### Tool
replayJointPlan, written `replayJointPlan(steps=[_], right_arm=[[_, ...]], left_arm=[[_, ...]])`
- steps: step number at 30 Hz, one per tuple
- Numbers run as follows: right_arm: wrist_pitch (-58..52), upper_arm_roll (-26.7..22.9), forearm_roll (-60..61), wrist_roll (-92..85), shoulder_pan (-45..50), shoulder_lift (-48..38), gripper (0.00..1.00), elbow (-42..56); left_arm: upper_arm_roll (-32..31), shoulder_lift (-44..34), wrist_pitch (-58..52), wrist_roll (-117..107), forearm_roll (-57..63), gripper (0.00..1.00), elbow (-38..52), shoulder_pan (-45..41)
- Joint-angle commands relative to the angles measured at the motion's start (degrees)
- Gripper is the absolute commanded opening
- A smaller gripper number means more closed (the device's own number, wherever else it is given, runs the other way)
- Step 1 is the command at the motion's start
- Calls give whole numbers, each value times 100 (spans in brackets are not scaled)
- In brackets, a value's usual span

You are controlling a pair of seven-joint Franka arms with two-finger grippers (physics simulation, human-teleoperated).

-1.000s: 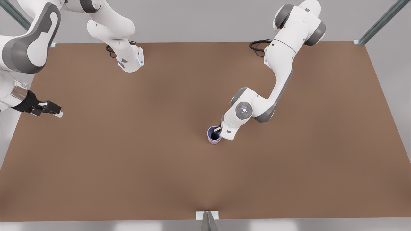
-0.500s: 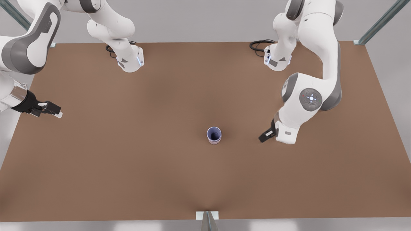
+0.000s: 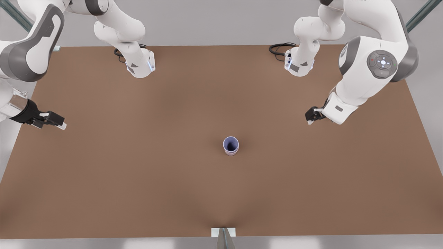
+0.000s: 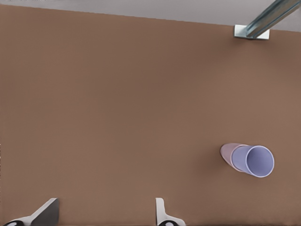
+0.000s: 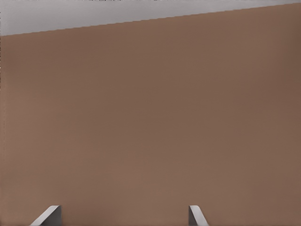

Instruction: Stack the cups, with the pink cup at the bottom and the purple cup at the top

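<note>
Brown and bare, the desk [image 3: 138, 180] carried the stacked cups near its middle. The purple cup [image 3: 231, 143] sat nested inside the pink cup [image 3: 231, 153], both upright, with the pink one's wall showing below the purple rim.

The left end effector [image 3: 309, 120] hung above the desk toward the front view's right, well apart from the cups, its fingers [image 4: 162, 214] spread apart and holding nothing. The right end effector [image 3: 60, 124] waited at the front view's left edge of the desk, its fingers [image 5: 195, 214] likewise apart and empty.
</note>
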Motion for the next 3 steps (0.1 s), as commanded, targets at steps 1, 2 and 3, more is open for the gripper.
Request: replayJointPlan(steps=[1,2,3], right_arm=[[84,-8,28,-6,-8,-17,100,5],[84,-8,37,-6,1,-17,100,5],[84,0,28,-6,1,-17,100,5]], left_arm=[[-11,30,-75,2323,60,100,-9,1],[-11,48,-75,2323,60,100,-9,1],[-11,65,-40,2323,60,100,-18,1]])
